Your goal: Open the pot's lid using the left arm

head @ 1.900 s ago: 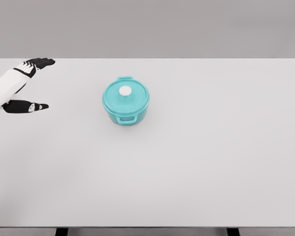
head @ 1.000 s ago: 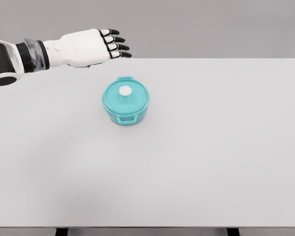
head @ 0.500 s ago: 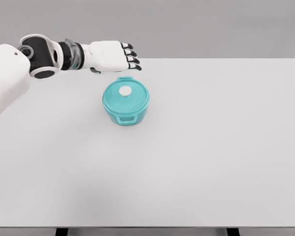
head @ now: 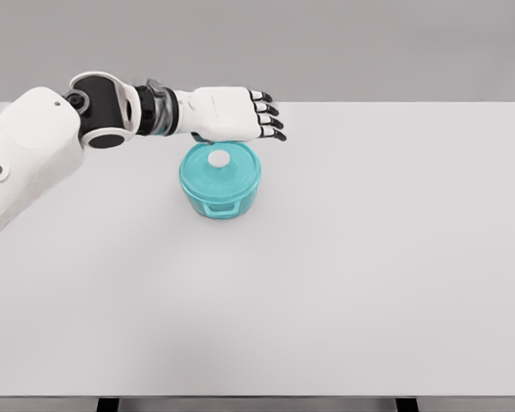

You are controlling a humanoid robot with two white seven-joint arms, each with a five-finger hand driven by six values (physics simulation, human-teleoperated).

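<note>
A small teal pot [head: 221, 184] stands on the white table [head: 369, 257], left of the middle. Its teal lid [head: 233, 172] is on, with a white round knob [head: 218, 158] on top. My left hand [head: 240, 114] hovers palm down just above and behind the pot, covering its far rim. The fingers [head: 269, 122] are stretched out to the right and hold nothing. The knob stays uncovered in front of the palm. The left arm [head: 43, 150] reaches in from the left edge.
The table's far edge [head: 395, 103] runs just behind the hand. Nothing else stands on the table.
My left arm has swung in from the far left and extended to the right. The hand now sits lower and closer over the pot. The pot has not moved.
</note>
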